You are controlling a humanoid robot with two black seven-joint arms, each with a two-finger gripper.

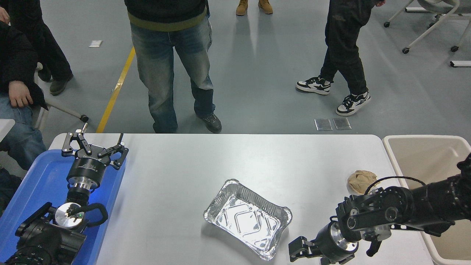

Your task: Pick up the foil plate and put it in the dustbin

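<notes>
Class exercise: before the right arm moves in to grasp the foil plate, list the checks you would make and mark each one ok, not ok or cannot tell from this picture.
1. Foil plate lies flat and uncovered on the white table: ok.
2. Right gripper is close to the plate's near right corner, not yet touching: ok.
3. Right gripper open wide enough for the rim: cannot tell.
4. Dustbin stands open at the table's right end: ok.
5. Crumpled brown paper ball lies between plate and dustbin, possibly in the carry path: not ok.
6. Left gripper parked over the blue tray, clear of the plate: ok.
</notes>
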